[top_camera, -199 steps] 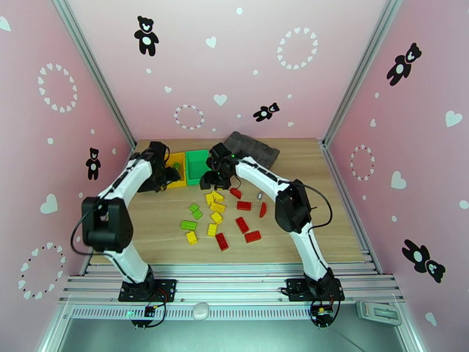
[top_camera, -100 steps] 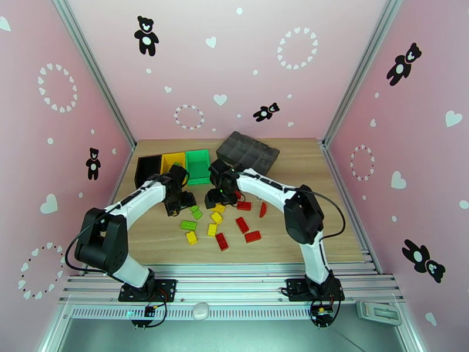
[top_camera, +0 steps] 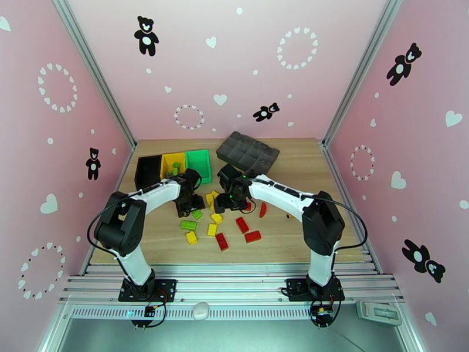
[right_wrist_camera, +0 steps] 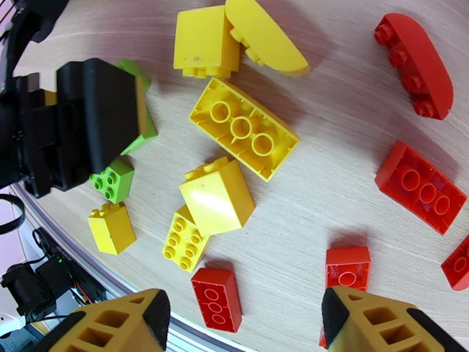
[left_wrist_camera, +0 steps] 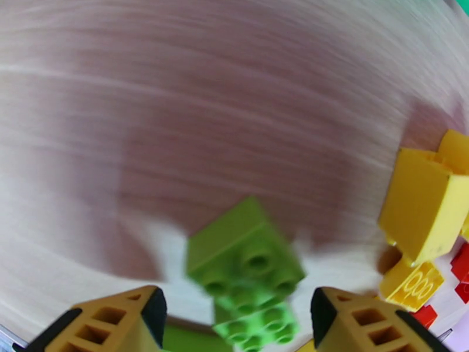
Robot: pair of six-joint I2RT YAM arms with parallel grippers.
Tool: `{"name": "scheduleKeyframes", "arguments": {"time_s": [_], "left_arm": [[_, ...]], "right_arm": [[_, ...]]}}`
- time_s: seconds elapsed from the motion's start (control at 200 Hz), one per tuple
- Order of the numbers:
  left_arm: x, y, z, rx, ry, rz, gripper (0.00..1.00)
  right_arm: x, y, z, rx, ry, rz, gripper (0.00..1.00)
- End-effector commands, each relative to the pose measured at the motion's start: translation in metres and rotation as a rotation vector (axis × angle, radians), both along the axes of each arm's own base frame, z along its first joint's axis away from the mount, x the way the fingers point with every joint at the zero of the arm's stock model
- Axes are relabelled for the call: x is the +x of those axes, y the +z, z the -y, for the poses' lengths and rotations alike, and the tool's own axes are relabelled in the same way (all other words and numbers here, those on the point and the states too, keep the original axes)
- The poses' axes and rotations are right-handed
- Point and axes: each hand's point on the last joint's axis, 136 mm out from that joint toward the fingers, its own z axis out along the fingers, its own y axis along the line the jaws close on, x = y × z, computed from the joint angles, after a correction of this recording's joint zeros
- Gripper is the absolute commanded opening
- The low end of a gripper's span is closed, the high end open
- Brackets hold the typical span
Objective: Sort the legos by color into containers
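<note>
The legos point(top_camera: 212, 229) are lying loose at the middle of the worktop point(top_camera: 328, 165), green ones towards the left, yellow in the middle and red to the right. The containers point(top_camera: 173, 163) are standing in a row at the far left, black, yellow and green from left to right, with a grey tray point(top_camera: 247, 152) just right of them. The left end effector point(top_camera: 189, 202) is hovering low at the left edge of the pile. Its fingers point(left_wrist_camera: 117, 321) are standing wide apart on either side of a green brick point(left_wrist_camera: 243, 253), not touching it and gripping nothing. The right end effector point(top_camera: 227, 202) is hanging over the far part of the pile, near the left one. Its fingers point(right_wrist_camera: 375, 321) are also standing apart and holding nothing, with yellow bricks point(right_wrist_camera: 243, 127) and red bricks point(right_wrist_camera: 419, 186) lying on the wood below.
</note>
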Motion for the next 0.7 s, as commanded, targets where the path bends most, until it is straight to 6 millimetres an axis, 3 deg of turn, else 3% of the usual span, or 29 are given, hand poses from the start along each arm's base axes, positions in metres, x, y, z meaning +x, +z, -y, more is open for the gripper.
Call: {"name": "scheduleKeyframes", "arguments": {"time_s": [0.0,0.4,0.696], "left_arm": [[0.011,-0.002,0.009,-0.019,0.010,0.011,0.69],[0.048,0.003,0.018,0.021,-0.029,0.028,0.67],[0.035,-0.004,0.010,0.066,-0.080,-0.002,0.62]], "right_arm": [[0.000,0.015,0.005,0.016,-0.018,0.035,0.73],[0.001,0.014,0.008,0.010,-0.027,0.033,0.73],[0.006,0.013,0.009,0.020,-0.038,0.030,0.73]]}}
